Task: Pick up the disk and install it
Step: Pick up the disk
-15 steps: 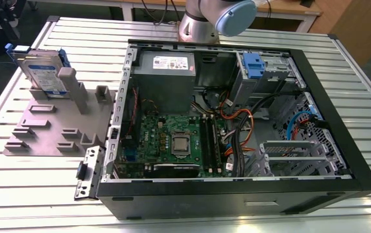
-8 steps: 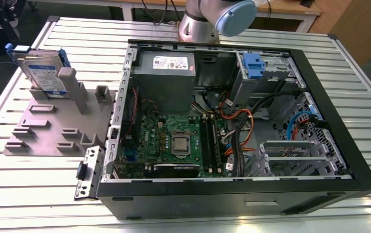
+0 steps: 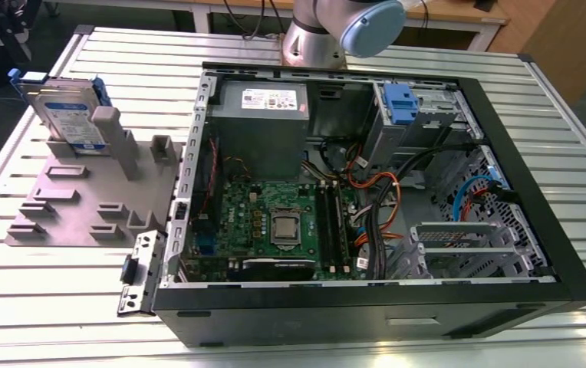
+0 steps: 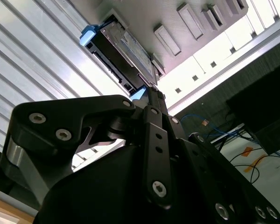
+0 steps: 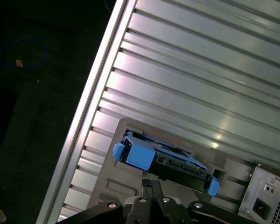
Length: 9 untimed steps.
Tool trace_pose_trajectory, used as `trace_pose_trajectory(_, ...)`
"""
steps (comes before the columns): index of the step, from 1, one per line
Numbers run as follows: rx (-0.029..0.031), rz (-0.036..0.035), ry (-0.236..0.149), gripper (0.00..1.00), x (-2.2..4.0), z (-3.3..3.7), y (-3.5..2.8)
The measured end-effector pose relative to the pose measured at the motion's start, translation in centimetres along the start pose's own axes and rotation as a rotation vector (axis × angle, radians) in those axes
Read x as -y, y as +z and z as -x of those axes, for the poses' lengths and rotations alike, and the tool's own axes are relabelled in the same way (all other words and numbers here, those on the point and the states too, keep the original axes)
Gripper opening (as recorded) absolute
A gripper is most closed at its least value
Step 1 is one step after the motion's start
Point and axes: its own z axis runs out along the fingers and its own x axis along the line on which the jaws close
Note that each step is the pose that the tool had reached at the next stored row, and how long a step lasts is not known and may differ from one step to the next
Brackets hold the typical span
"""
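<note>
The flat silver metal hard drive (image 3: 68,115) with the blue plastic bracket stands on edge in the grey plastic slotted rack (image 3: 78,201). In the exterior view that's about 10 o'clock from the open black computer case (image 3: 375,305). My pincer (image 5: 151,183) hovers near it, fingers together, gripping nothing.

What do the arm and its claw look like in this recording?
In the exterior view, the arm is a silver-grey tube with a rounded pale blue cap at its joint. In both wrist views, the claw is matt black, built of flat linked bars joined by silver screws.
</note>
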Motion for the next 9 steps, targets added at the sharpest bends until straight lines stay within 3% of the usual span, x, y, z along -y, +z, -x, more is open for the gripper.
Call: trace_pose_trajectory(9,0.0000,0.0000,-0.002,0.11,0.00,0.00,0.00)
